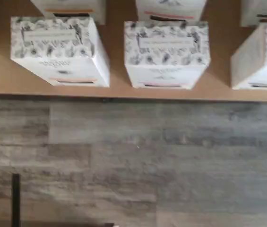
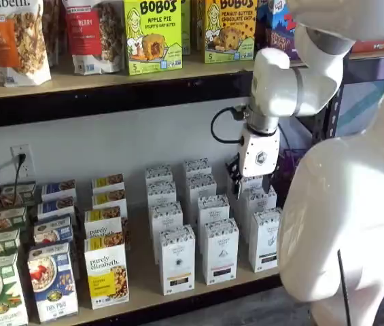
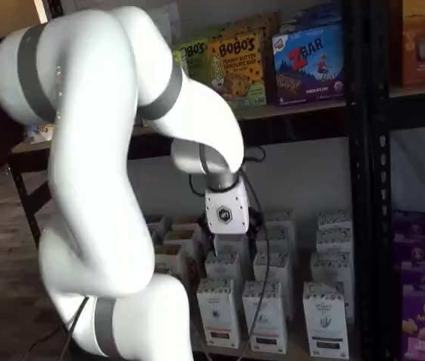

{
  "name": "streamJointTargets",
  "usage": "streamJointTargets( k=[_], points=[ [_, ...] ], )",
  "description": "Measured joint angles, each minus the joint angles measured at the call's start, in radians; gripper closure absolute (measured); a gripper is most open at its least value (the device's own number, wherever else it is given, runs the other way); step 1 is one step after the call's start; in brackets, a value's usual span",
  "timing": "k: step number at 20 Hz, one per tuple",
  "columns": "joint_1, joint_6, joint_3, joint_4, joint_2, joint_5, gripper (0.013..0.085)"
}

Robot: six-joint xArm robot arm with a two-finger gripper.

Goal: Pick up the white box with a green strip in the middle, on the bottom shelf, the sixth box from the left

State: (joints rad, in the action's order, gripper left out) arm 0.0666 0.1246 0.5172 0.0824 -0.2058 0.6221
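My big white arm [image 3: 99,188] hogs a good chunk of what you can see in both shelf views, it's parked right in front of the black metal rack [image 2: 103,98]. Up on the higher board there's granola bags and a bright yellow Bobo's oat-bite box [image 2: 152,34]. The bottom shelf [image 2: 144,285], a light tan wooden board with a black front rail, is packed with rows of small cartons: colourful cereal-looking ones toward the left, then columns of white boxes with a floral print on the lids. In the wrist view I'm looking straight down at the front edge of that board, with grey wood-look flooring [image 1: 133,156] in front of it and three of those floral-lid boxes lined up along the edge. The one I'm after, the white box with a green strip in the middle [image 2: 265,239], stands upright at the front of the rightmost white column, just beside its white neighbour; honestly the strip is too small to make out from here. My claw [image 2: 246,175] hangs over the floor in front of the white boxes, well clear of that one. The black fingers barely show under the white body, but they're spread all the way and pinching nothing.
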Motion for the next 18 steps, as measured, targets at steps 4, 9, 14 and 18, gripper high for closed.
streamJointTargets(
  k=[4,9,14,18],
  points=[
    [-0.012,0.080,0.001,0.096,0.112,-0.151,0.0130],
    [0.004,0.063,0.048,0.052,0.256,-0.258,0.0130],
    [0.043,0.011,0.145,-0.048,0.426,-0.324,0.0130],
    [0.076,-0.037,0.241,-0.133,0.563,-0.353,0.0130]
  ],
)
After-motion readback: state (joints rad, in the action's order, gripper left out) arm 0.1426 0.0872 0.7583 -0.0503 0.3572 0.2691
